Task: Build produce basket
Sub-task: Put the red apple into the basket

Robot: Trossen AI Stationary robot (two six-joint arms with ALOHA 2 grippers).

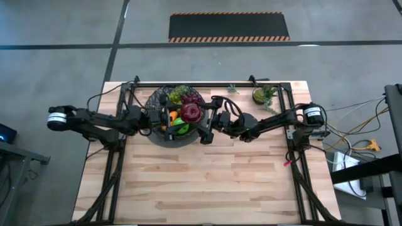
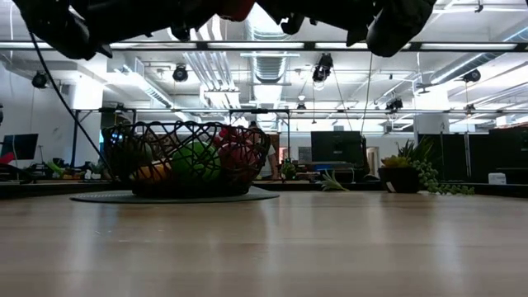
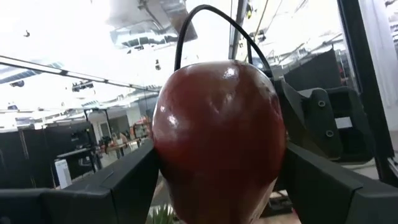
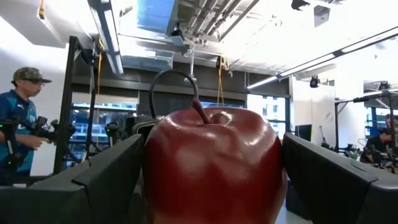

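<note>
The black wire basket (image 1: 154,134) stands on a grey mat at the far left of middle of the table and holds grapes, an orange piece and a green apple (image 1: 183,129). It also shows in the low view (image 2: 190,157). A red apple (image 1: 191,113) is held high above the basket between both grippers. My left gripper (image 1: 180,117) reaches in from the table's left and my right gripper (image 1: 203,118) from the right. Both are shut on the apple. My left gripper pinches the red apple's two opposite sides (image 3: 163,168) between its two fingers (image 3: 118,186). It comes about level from the table's left. The apple is lifted clear, above the basket. My right gripper pinches the same apple by its two opposite sides (image 4: 155,168) between its two fingers (image 4: 106,180). It comes about level from the table's right. The apple sits upright, its stem (image 4: 200,112) up.
A small green potted plant (image 1: 264,95) stands at the far right of the table and also shows in the low view (image 2: 404,177). The near half of the wooden table (image 1: 207,182) is bare. A person (image 4: 18,124) stands in the room beyond.
</note>
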